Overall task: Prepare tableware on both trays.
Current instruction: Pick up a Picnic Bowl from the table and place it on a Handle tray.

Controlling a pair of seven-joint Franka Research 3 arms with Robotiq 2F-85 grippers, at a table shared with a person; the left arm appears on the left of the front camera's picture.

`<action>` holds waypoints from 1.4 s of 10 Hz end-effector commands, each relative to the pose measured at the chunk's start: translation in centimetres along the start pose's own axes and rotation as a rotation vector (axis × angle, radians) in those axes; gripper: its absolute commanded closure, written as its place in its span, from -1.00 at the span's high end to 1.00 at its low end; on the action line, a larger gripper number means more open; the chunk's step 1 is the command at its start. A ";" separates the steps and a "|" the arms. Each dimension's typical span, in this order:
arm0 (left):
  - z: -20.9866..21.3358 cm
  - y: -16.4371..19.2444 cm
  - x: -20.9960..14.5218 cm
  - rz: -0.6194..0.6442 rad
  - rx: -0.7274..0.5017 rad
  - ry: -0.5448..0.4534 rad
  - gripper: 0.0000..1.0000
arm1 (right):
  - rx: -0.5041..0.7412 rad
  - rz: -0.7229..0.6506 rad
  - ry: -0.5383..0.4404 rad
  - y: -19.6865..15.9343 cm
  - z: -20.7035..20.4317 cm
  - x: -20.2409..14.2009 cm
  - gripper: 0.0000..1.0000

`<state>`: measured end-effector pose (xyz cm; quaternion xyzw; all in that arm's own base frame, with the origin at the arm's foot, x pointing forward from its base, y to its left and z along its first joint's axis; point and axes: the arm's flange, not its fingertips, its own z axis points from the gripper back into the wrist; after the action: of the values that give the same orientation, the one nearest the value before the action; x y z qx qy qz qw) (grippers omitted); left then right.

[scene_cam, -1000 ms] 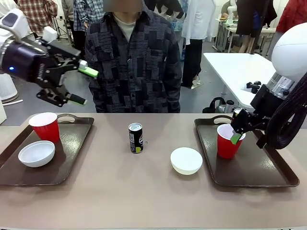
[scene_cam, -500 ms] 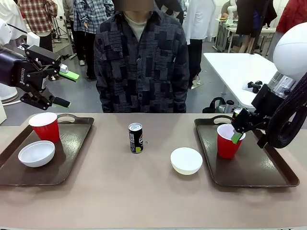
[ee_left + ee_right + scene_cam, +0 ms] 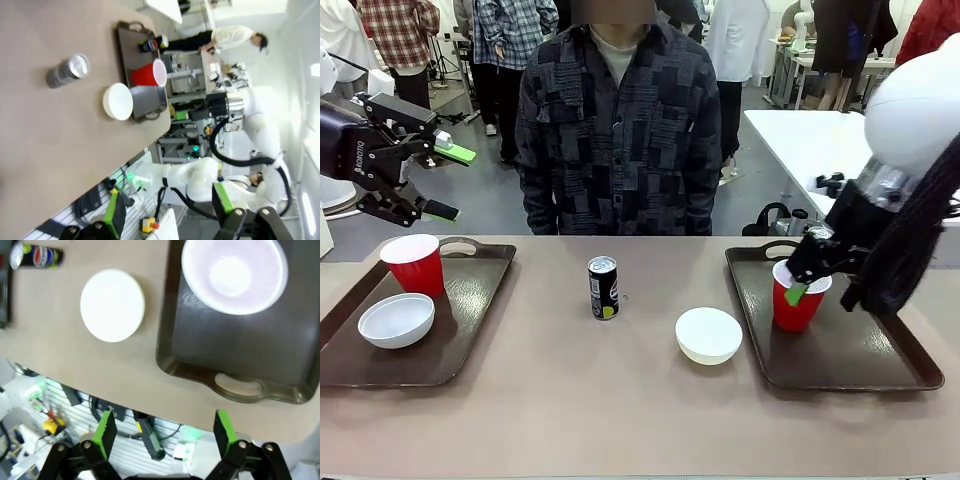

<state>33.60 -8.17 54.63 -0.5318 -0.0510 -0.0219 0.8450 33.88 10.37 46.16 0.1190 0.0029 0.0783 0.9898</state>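
site: lab | cues: white-coated person (image 3: 738,40), white workbench (image 3: 810,140)

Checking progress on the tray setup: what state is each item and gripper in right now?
left cup: upright on left tray.
left bowl: upright on left tray.
middle can: upright on table.
loose bowl: upright on table.
right cup: upright on right tray.
far can: upright, right tray's far end.
left gripper: open, empty, raised.
right gripper: open, over right tray.
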 end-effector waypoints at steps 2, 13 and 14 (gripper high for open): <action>2.8 5.0 3.0 0.011 -0.042 0.028 0.83 | -0.118 -0.003 0.017 6.0 -2.9 3.2 1.00; 7.5 7.9 3.3 -0.043 -0.066 -0.011 0.83 | -0.257 -0.046 0.022 9.2 -11.8 8.5 0.72; 7.5 7.9 3.3 -0.043 -0.066 -0.011 0.83 | -0.258 -0.046 0.024 8.9 -12.1 8.5 0.64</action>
<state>37.20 1.99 51.13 -0.5571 -0.0676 -0.0375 0.8269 39.95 23.08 37.00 -0.0024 0.0190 0.0535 0.9984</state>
